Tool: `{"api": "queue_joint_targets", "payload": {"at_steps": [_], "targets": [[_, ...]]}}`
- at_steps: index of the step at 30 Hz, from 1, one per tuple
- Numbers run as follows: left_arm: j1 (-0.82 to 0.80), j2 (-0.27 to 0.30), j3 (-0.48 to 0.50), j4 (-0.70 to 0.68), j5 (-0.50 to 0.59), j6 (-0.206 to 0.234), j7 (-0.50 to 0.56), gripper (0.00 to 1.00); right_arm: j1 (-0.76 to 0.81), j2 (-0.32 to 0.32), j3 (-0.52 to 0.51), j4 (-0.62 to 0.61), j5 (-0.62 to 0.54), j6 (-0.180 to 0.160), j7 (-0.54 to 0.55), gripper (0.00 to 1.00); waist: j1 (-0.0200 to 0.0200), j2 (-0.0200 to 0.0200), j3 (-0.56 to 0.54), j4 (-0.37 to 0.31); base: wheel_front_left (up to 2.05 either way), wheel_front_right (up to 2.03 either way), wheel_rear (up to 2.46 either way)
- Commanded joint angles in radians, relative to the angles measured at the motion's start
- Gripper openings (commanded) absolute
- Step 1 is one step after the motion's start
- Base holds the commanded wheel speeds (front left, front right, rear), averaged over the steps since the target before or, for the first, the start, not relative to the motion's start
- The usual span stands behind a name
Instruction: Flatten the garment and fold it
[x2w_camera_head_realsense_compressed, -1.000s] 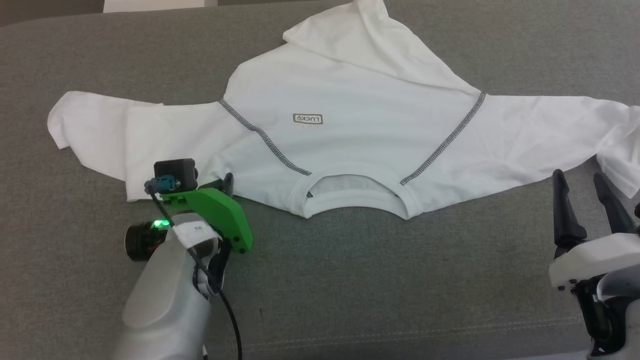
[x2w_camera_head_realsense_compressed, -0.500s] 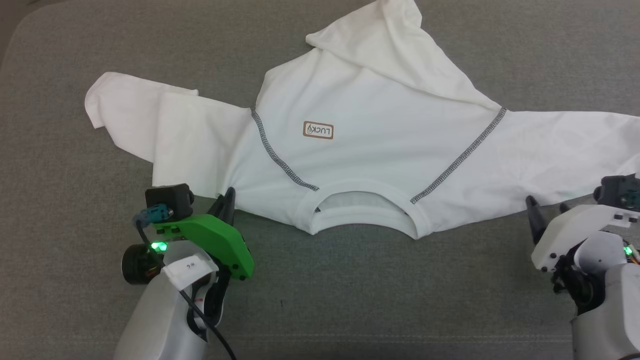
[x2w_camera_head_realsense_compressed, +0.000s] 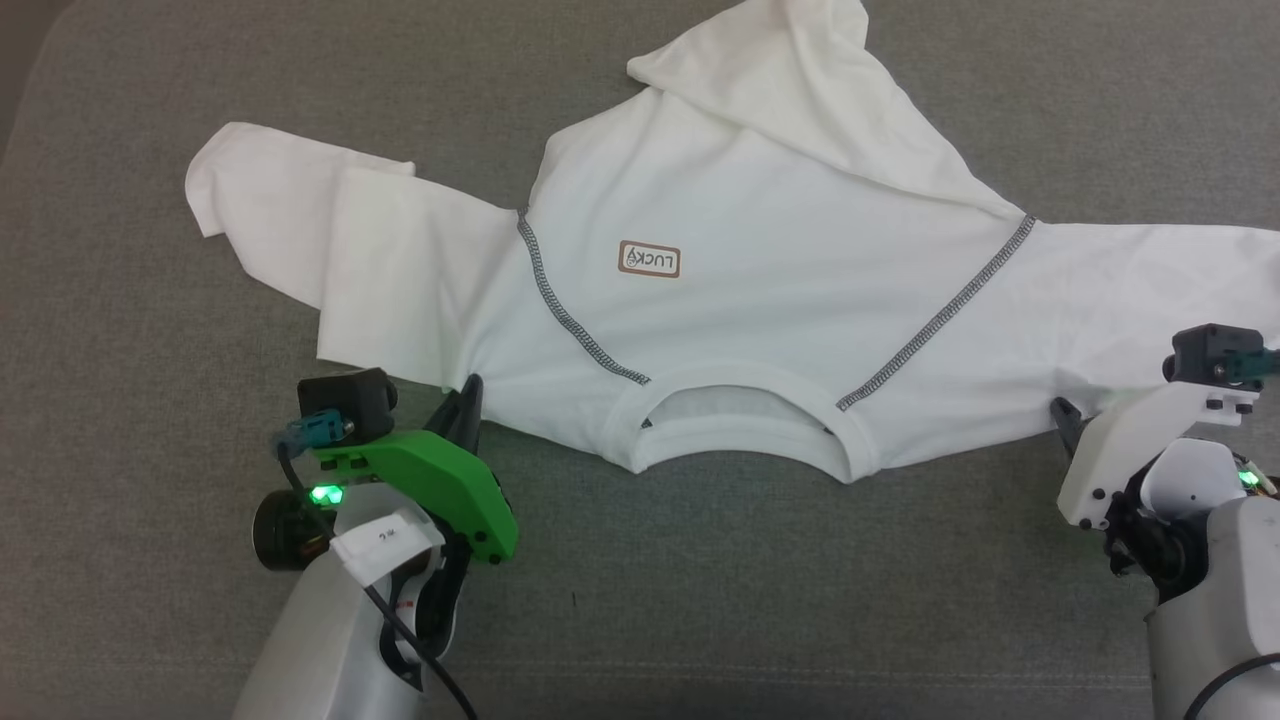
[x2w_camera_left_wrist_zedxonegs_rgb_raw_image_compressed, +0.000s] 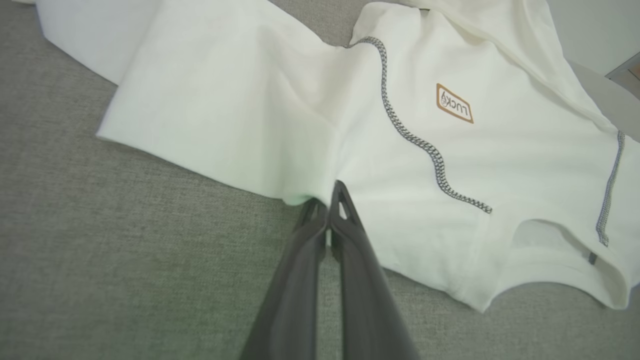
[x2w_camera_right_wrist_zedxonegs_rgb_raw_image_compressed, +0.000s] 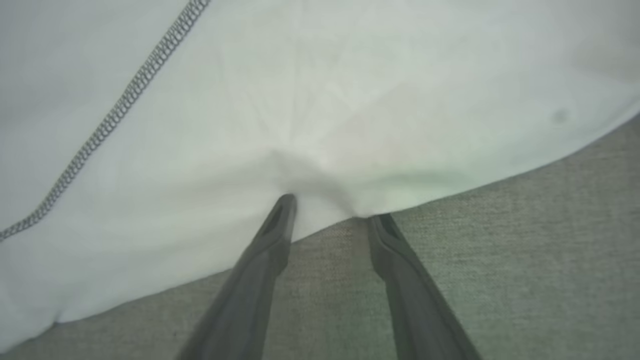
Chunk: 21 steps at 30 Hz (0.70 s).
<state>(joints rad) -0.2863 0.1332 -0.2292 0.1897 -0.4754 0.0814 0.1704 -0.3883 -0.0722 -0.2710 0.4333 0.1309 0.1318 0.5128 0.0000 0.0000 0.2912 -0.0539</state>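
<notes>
The garment (x2w_camera_head_realsense_compressed: 760, 300) is a white T-shirt with dark zigzag seams, lying spread on a grey surface. Its ribbed neckline (x2w_camera_head_realsense_compressed: 745, 435) faces me and its far hem is folded over itself (x2w_camera_head_realsense_compressed: 800, 90). My left gripper (x2w_camera_head_realsense_compressed: 465, 395) is shut on the near edge of the left shoulder. In the left wrist view this gripper (x2w_camera_left_wrist_zedxonegs_rgb_raw_image_compressed: 327, 202) has its fingers pressed together on the cloth (x2w_camera_left_wrist_zedxonegs_rgb_raw_image_compressed: 450, 150). My right gripper (x2w_camera_head_realsense_compressed: 1072, 414) is at the near edge of the right sleeve. In the right wrist view this gripper (x2w_camera_right_wrist_zedxonegs_rgb_raw_image_compressed: 330, 210) has its fingers apart, with puckered fabric (x2w_camera_right_wrist_zedxonegs_rgb_raw_image_compressed: 320, 100) between the tips.
A grey cloth surface (x2w_camera_head_realsense_compressed: 700, 600) stretches under everything, with bare room between the two arms in front of the neckline. Its rounded left edge (x2w_camera_head_realsense_compressed: 25, 110) shows at the upper left. The left sleeve end (x2w_camera_head_realsense_compressed: 260, 210) lies creased and doubled over.
The head camera has shifted. My right gripper has moved down to the right sleeve's near edge and its fingers have drawn closer together. The left gripper stays shut on the shoulder edge.
</notes>
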Motion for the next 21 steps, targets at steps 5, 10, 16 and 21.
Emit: {"api": "queue_joint_targets", "payload": {"at_steps": [5, 10, 16, 21], "targets": [[0.010, 0.008, 0.001, -0.004, -0.011, 0.003, -0.002, 0.00, 0.017, 0.022, 0.021, -0.008, -0.008, -0.001, 0.003, 0.00, 0.0000, 0.0000, 0.007, -0.004, 0.00, 0.00, 0.00], [0.013, 0.008, 0.008, -0.011, -0.024, -0.008, -0.027, 0.00, 0.034, 0.022, 0.018, -0.054, 0.009, -0.001, -0.031, 0.00, 0.0000, 0.0000, -0.012, -0.008, 0.00, 0.00, 0.00], [0.028, -0.002, 0.053, -0.107, -0.123, -0.060, -0.053, 0.00, 0.104, 0.022, 0.013, -0.223, 0.029, -0.001, -0.033, 0.00, 0.0000, 0.0000, -0.066, -0.020, 0.00, 0.00, 0.00], [0.014, 0.026, 0.093, -0.257, -0.220, -0.106, 0.005, 0.00, 0.136, 0.022, 0.018, -0.474, -0.009, -0.001, 0.041, 0.00, 0.0000, 0.0000, -0.108, -0.038, 0.00, 0.00, 0.00]]}}
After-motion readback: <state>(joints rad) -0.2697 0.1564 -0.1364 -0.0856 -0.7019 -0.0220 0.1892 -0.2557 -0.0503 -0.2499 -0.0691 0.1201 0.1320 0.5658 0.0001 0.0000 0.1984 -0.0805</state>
